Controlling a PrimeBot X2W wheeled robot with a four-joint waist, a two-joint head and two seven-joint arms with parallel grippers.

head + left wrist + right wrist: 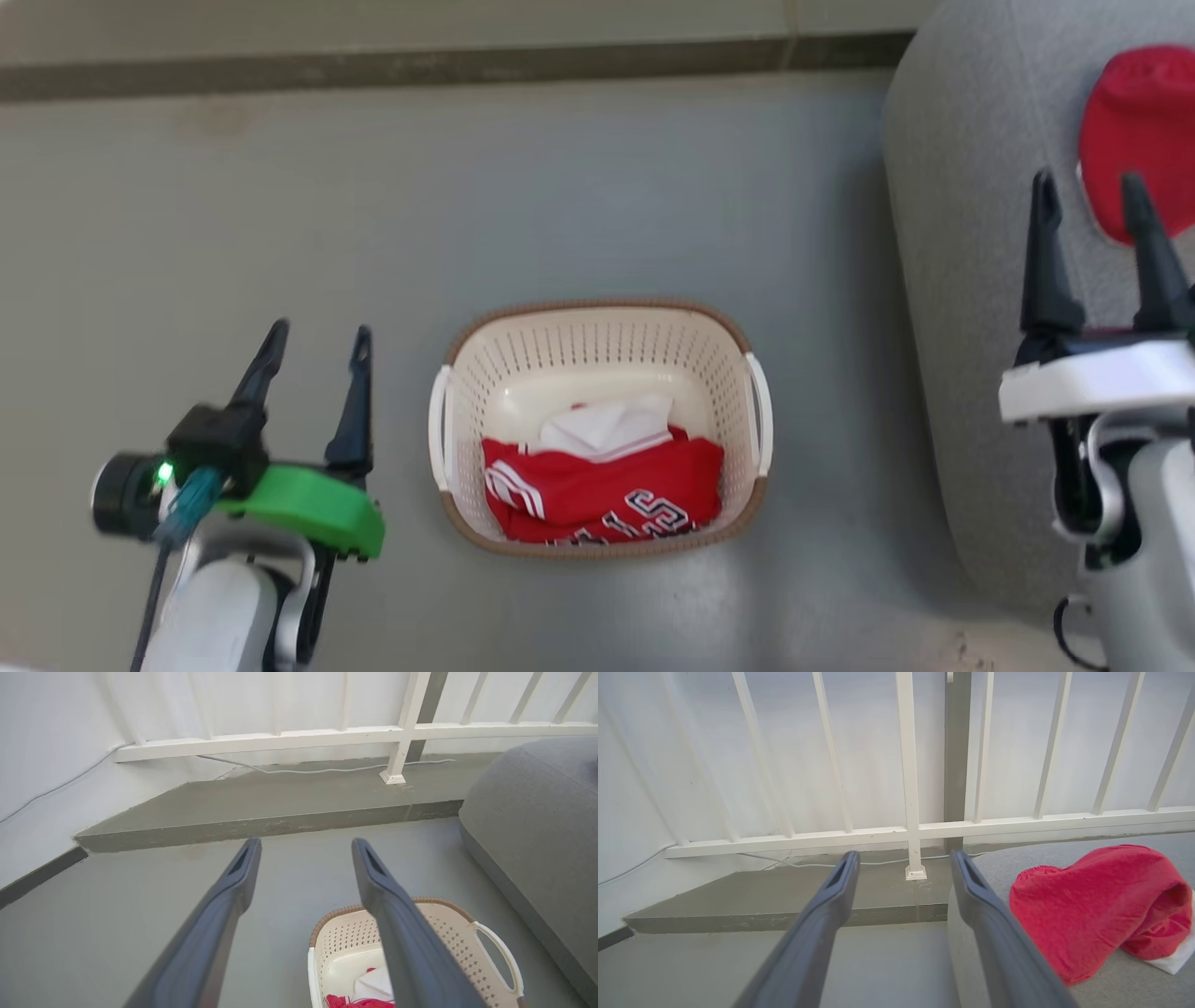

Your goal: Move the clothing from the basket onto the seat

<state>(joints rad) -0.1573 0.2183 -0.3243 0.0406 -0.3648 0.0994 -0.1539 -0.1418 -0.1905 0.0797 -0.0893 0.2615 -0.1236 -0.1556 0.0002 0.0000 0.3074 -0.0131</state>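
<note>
The basket [597,317] sits on bare grey floor [280,205], well apart from the raised step [373,67] that runs along the far side. Inside it a red jersey [597,490] with white stripes and dark letters is bunched against the near wall. A white fold [607,427] lies on top of it toward the middle. The far half of the basket's bottom is bare, and the cloth sits below the brown rim all round.

The left gripper [320,327] hangs over open floor just left of the basket. Its fingers are spread wide with nothing between them, pointing toward the step. Free floor lies ahead of it and out to its left.

The seat [971,280] takes up the right side. Its rounded edge is near the basket's right handle [758,411], with a strip of floor between them. The right gripper [1088,175] is over the seat's left part, near that edge, with its fingers also spread and empty. A plain red piece [1144,131] lies heaped on the seat top just past those fingertips, with a bit of white showing under it. I cannot tell whether a finger touches it.

Beyond the step a white railing [915,833] stands before a pale wall. A thin cable [831,863] runs along its foot.
</note>
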